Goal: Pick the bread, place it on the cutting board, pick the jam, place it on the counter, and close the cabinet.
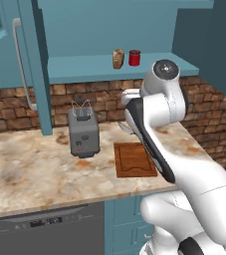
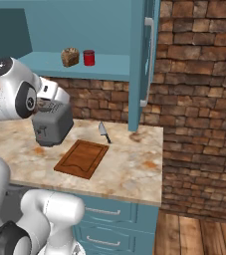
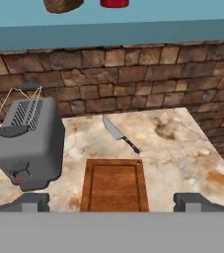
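Bread [image 1: 118, 59] sits beside the jam [image 1: 134, 58] on the cabinet shelf [image 1: 84, 69] at upper centre, untouched, so picking it seems the step in hand: the jaws, wide and empty above the cutting board [image 3: 114, 185], must rise to it.

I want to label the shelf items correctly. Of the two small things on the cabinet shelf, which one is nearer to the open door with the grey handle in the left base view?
The bread, the brown speckled chunk; the red jam stands on its far side.
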